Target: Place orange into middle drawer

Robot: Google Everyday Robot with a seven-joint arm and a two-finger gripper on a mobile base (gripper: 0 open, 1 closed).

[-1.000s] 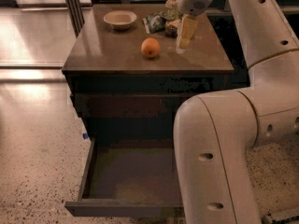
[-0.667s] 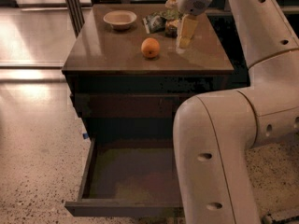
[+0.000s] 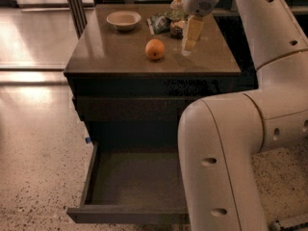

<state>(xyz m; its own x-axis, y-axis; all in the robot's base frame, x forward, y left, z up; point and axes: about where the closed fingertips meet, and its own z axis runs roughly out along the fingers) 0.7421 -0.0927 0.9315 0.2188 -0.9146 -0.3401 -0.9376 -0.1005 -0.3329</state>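
The orange (image 3: 155, 49) sits on the brown cabinet top (image 3: 110, 52), near its middle. My gripper (image 3: 190, 41) hangs over the top just to the right of the orange, fingers pointing down, a short gap away from it. The middle drawer (image 3: 130, 179) is pulled open below, its flat greyish floor bare; my arm's white elbow covers its right part.
A shallow beige bowl (image 3: 123, 19) stands at the back left of the top. A snack bag (image 3: 159, 22) and a can (image 3: 177, 29) lie at the back, behind my gripper. My large white arm (image 3: 226, 148) fills the right side. Speckled floor lies to the left.
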